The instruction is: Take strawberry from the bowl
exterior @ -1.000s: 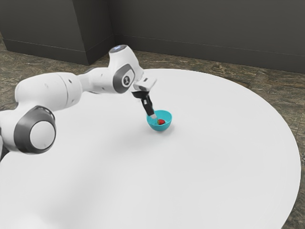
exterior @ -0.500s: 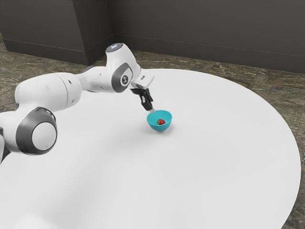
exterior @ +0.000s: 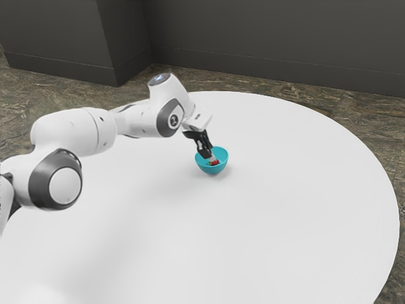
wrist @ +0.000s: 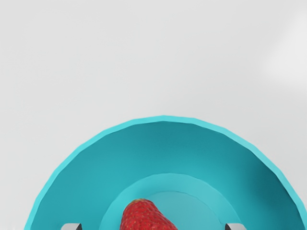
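Round and white, the surface [exterior: 291, 209] spans mid-frame. Parted fingers [exterior: 203, 151] have just dipped into the blue bowl [exterior: 212, 170] near centre, where the strawberry [wrist: 143, 218] lies; a grasp seems next.

Exterior view: high beside the arm [exterior: 73, 132], well back, looking down across the table [exterior: 285, 202] toward that dark wall [exterior: 253, 31].
Wrist view: up close, peering down into the bowl [wrist: 163, 141].
Both views: bowl, strawberry [wrist: 142, 218], some table.
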Available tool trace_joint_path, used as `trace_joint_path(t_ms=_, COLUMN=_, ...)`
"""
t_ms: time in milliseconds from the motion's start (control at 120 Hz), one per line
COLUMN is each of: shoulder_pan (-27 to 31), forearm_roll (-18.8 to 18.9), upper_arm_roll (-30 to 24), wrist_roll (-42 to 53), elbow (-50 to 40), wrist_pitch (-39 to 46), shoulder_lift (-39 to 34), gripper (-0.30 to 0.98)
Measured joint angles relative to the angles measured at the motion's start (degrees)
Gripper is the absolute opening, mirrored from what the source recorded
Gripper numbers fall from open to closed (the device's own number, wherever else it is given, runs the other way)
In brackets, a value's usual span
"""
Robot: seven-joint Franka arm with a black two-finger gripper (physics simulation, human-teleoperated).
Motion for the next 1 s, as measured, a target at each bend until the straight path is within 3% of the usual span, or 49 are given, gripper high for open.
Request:
trace_joint_path(t_ms=767, shoulder_pan=0.18, forearm_roll=-0.61, upper_arm_roll=-0.04, wrist_roll=-2.15, elbow=-0.14, wrist_pitch=4.04, shoulder_lift=2.89, gripper=0.35)
trace_joint_path(t_ms=1000, shoulder_pan=0.18, forearm_roll=-0.56, upper_arm_roll=-0.05, wrist_roll=-3.11, elbow=-0.34, wrist_pitch=4.89, shoulder_lift=2.98, gripper=0.22)
